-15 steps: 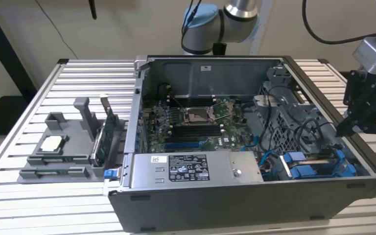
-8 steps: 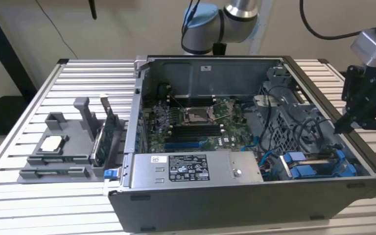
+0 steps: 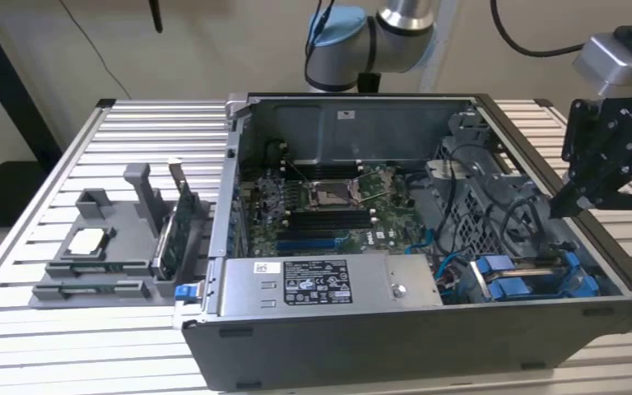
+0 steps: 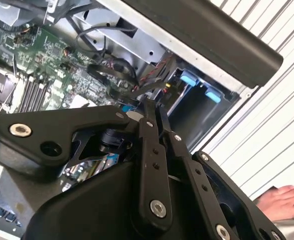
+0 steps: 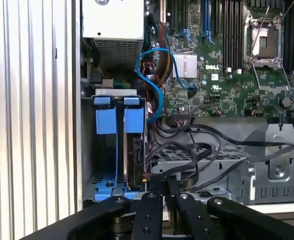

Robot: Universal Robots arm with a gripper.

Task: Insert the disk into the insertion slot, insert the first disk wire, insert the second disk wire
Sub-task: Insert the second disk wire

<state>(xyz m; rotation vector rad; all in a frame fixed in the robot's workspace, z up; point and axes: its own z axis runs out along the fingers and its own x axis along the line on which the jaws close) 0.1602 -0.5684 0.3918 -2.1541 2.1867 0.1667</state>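
Note:
The disk (image 5: 134,150) stands on edge in its blue carrier (image 5: 108,120) inside the insertion slot (image 5: 102,92), a bay at the corner of the open computer case. In the exterior view the blue carrier (image 3: 527,276) sits low at the case's near corner on the exterior view's right. My gripper (image 5: 165,182) hangs above the case's side wall, fingers nearly shut, most likely on something thin between them. Its tips (image 4: 151,104) point toward loose black wires (image 5: 197,152) draped over the grey cage beside the disk. From outside, the gripper (image 3: 566,206) hovers over the case's edge on the exterior view's right.
A grey power-supply box (image 3: 327,284) fills the case's near side, with the motherboard (image 3: 327,202) behind it. A blue cable (image 5: 149,75) loops near the bay. A grey fixture with parts (image 3: 113,247) stands on the slatted table. A person's hand (image 4: 283,200) rests on the table.

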